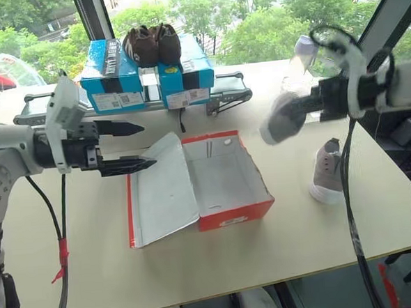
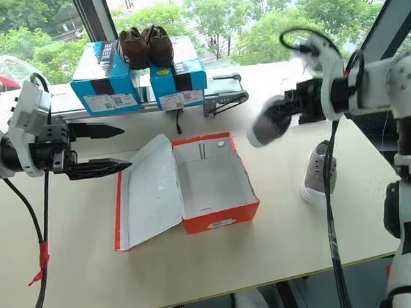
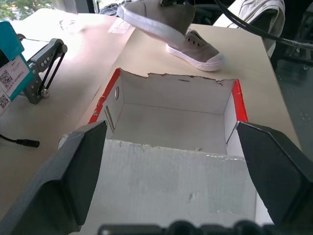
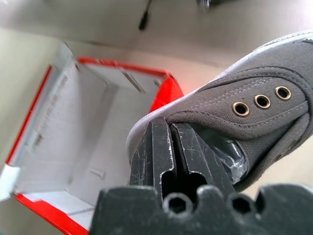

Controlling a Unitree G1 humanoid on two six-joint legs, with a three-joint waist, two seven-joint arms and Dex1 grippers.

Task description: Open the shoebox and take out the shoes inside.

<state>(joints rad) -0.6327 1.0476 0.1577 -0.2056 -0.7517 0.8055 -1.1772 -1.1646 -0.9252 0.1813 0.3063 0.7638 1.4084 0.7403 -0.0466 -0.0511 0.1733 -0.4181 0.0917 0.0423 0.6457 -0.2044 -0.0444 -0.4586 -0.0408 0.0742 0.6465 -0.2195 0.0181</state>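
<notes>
The red shoebox lies open in the middle of the table, its lid folded flat to the left and its pale inside empty. My right gripper is shut on the collar of one grey shoe, holding it in the air above and to the right of the box. The other grey shoe rests on the table to the right of the box. My left gripper hovers open above the table just left of the lid, pointing toward the box.
Two blue boxes carrying dark brown shoes stand at the back on a black stand. A black cable hangs near the box's far side. The table's right edge is close to the resting shoe.
</notes>
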